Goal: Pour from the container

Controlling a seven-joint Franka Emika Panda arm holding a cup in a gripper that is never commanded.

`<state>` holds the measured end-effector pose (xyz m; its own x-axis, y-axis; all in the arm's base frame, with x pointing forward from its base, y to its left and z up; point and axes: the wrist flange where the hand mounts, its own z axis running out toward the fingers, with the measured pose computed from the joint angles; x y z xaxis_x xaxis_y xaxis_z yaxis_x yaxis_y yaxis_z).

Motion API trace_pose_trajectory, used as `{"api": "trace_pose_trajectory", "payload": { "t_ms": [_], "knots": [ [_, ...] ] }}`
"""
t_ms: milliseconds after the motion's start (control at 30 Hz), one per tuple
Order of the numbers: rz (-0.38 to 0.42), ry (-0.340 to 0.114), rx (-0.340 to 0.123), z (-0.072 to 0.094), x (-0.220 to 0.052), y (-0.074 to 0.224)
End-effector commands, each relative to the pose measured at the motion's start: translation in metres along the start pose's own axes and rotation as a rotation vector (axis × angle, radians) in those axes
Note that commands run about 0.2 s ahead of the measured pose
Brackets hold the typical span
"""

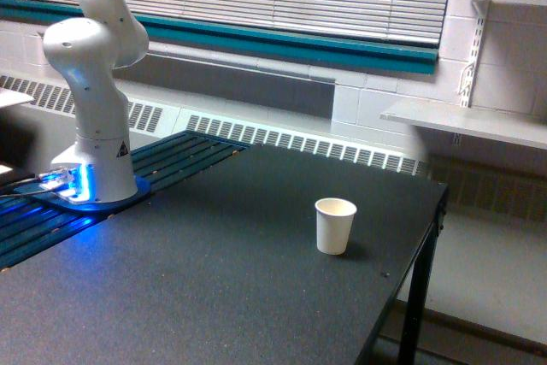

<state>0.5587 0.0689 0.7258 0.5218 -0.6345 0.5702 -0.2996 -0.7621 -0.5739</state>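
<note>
Only the lower part of my white arm [92, 83] shows in the exterior view, rising from its base at the view's left and leaving the frame at the top. My gripper is out of view. The clear see-through container with reddish-brown and pink bits is out of view too. An opaque white paper cup [334, 226] stands upright on the dark table [214, 288], toward the view's right, open end up. I cannot see what is inside it.
The arm's base [94, 179] glows blue at the table's left. Blue slats [184, 156] lie beside the base. The table's right edge [436, 211] drops to the floor. Grey shelves [466, 121] hang on the wall at the right, to the right of the window blinds.
</note>
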Motion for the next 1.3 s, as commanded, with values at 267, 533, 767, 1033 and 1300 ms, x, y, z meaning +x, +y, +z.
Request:
{"api": "trace_pose_trajectory", "payload": {
  "t_ms": [267, 533, 767, 1033, 1300],
  "knots": [
    [0.000, -0.004, -0.001, 0.013, -0.013, 0.017],
    [-0.011, -0.012, -0.048, 0.033, -0.022, 0.049],
    [-0.045, -0.045, -0.109, 0.062, -0.045, 0.077],
    [-0.076, -0.121, -0.157, 0.100, -0.082, 0.113],
    [-0.111, -0.188, -0.203, 0.131, -0.117, 0.139]
  ]
}}
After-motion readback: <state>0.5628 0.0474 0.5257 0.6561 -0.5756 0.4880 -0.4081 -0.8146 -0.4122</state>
